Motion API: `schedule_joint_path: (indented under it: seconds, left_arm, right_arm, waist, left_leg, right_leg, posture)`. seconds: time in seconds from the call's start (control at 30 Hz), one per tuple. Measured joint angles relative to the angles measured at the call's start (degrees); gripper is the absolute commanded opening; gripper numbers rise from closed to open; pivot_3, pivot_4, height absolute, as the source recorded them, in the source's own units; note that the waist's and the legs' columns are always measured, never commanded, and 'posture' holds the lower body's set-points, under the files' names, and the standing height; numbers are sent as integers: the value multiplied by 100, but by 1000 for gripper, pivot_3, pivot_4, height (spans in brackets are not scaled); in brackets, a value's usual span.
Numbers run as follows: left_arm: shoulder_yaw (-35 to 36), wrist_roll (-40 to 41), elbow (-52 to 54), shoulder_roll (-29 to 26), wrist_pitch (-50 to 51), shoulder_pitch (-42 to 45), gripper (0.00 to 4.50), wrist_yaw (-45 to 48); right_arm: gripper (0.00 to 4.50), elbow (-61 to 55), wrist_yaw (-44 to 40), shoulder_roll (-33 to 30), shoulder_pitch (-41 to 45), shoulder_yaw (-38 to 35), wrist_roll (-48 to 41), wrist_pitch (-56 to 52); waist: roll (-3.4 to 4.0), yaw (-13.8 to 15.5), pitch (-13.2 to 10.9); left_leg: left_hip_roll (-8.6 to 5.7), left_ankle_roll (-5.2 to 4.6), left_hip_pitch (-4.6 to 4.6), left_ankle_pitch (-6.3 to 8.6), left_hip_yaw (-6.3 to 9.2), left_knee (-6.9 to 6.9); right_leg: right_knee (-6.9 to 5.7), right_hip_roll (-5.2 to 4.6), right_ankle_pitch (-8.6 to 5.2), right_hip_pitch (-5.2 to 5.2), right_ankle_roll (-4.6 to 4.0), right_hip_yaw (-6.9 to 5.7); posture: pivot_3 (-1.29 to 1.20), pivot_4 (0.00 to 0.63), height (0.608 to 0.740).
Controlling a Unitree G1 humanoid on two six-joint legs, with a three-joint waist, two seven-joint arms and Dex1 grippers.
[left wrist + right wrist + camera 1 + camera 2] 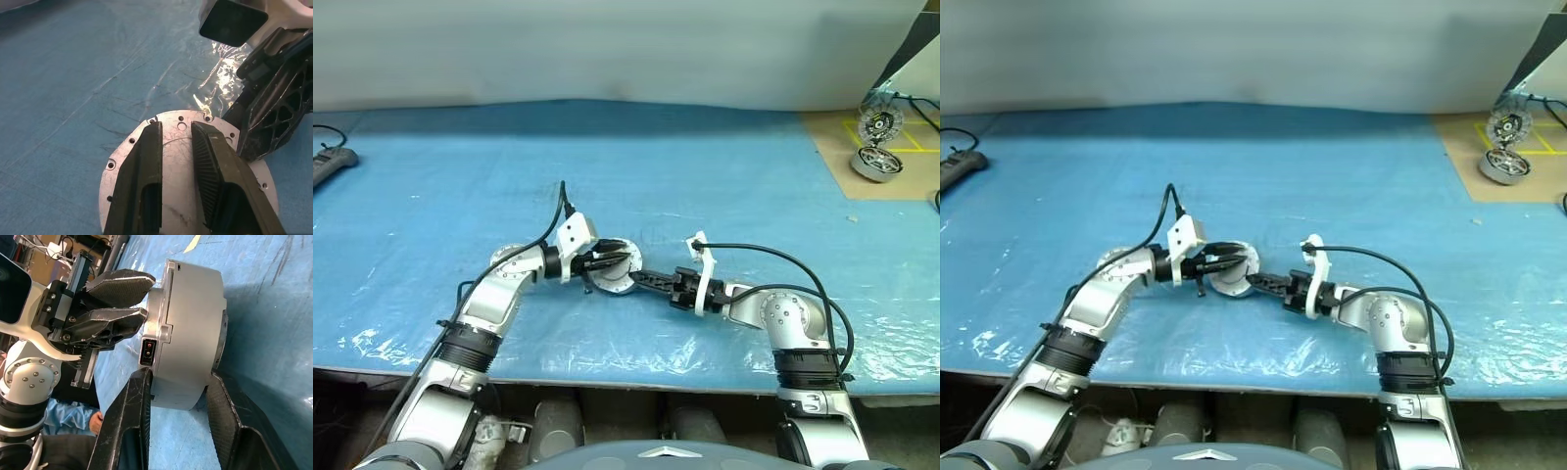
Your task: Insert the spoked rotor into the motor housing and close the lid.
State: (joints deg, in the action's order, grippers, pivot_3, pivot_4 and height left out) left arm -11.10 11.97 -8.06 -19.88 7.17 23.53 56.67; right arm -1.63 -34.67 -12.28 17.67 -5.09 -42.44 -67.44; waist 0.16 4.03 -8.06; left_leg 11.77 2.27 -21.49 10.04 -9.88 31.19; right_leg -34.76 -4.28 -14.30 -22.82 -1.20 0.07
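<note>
Showing the motor housing point(188, 333) side-on between right fingers point(127, 426).

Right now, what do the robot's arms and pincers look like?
Both arms have silver-grey metal shells with black ribbed bands. Each wrist bears a white bracket with a looping black cable. The left gripper and right gripper each have two black fingers with lattice-patterned sides.
</note>
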Motion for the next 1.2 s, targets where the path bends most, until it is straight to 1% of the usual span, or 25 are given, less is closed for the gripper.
schedule_joint_path:
  seconds: [0.17, 0.33, 0.4, 0.47, 0.53, 0.67, 0.77, 0.9, 0.97, 1.03, 1.07, 1.2]
  left_arm:
    - [181, 620, 237, 214, 641, -10, 975, -49]
    - [1041, 1966, 865, 156, 1737, 162, 975, -57]
    - [1237, 2178, 910, 127, 1831, 211, 975, -62]
    - [1434, 2311, 839, 137, 1860, 212, 975, -135]
    - [1673, 2449, 650, 153, 1934, 217, 975, -259]
    - [2132, 2884, 245, 197, 2249, 215, 975, -444]
    - [2612, 3510, -116, 190, 2869, 199, 1605, -543]
    - [3173, 4411, -342, 142, 3839, 118, 2974, -717]
    - [3401, 4729, -494, 139, 4163, 116, 3633, -845]
    - [3441, 4903, -556, 49, 4539, 37, 4393, -882]
    - [3426, 4970, -559, 18, 4709, -17, 4456, -881]
    - [3456, 5360, -694, 105, 5385, -116, 4456, -1055]
  right_arm:
    - [1204, -75, 75, 61, -39, -22, -112, -35]
    - [1204, -122, 203, 32, -37, -179, -305, -139]
    - [1204, -120, 394, 122, -28, -438, -450, -222]
    - [1204, -110, 657, 267, -23, -893, -699, -337]
    - [1204, -104, 900, 419, 37, -1279, -972, -434]
    - [1204, -61, 1276, 737, 175, -1831, -1491, -483]
    - [1200, -25, 1588, 920, 309, -1980, -1810, -502]
    - [1200, 31, 1886, 1033, 437, -2024, -2120, -510]
    - [1200, 109, 2013, 1050, 479, -2047, -2284, -509]
    - [1200, 205, 2142, 1066, 547, -2112, -2538, -507]
    - [1200, 208, 2176, 1064, 579, -2130, -2630, -505]
    - [1200, 193, 2313, 1054, 641, -2057, -2967, -495]
  waist:
    - [1, -8, -8]
    - [2, 4, -22]
    - [1, 22, -25]
    - [-5, 30, -43]
    - [-11, 28, -53]
    - [-14, -3, -57]
    - [-14, -4, -58]
    - [-22, 18, -64]
    - [-25, 38, -67]
    - [-28, 52, -70]
    - [-29, 56, -71]
    - [-31, 84, -73]
  left_leg:
    - [-1, 0, -13, 0, -1, 0]
    - [-12, 1, -33, -1, -1, 2]
    - [-12, 1, -36, -1, -1, 1]
    - [-11, 1, -45, -1, -1, 1]
    - [-10, 1, -51, -1, 0, 1]
    - [-8, 1, -53, -1, 0, -1]
    - [-9, 2, -55, -1, 0, -1]
    - [-10, 3, -58, 0, 1, -1]
    - [-10, 3, -58, 0, 3, 0]
    - [-10, 3, -59, 0, 3, 1]
    - [-10, 3, -59, 0, 3, 1]
    - [-8, 4, -60, -1, 8, 1]
  right_leg:
    - [0, 3, 0, -15, -1, 0]
    - [0, 5, 2, -28, 0, -6]
    - [2, 4, 2, -28, 0, -8]
    - [2, 4, 3, -35, 2, -11]
    - [1, 5, 13, -41, 20, -12]
    - [-2, 8, 15, -48, 21, -13]
    - [-2, 8, 15, -48, 22, -15]
    - [-1, 7, 15, -48, 22, -17]
    - [-2, 7, 16, -46, 23, -20]
    - [-2, 6, 17, -46, 24, -19]
    - [-1, 6, 17, -46, 25, -19]
    - [-2, 7, 17, -46, 25, -26]
  posture:
    - [0, 150, 740]
    - [0, 150, 740]
    - [0, 150, 740]
    - [0, 150, 740]
    - [0, 150, 740]
    - [0, 150, 740]
    - [0, 150, 740]
    - [0, 150, 740]
    - [0, 150, 740]
    - [0, 150, 740]
    - [0, 150, 740]
    - [0, 150, 740]
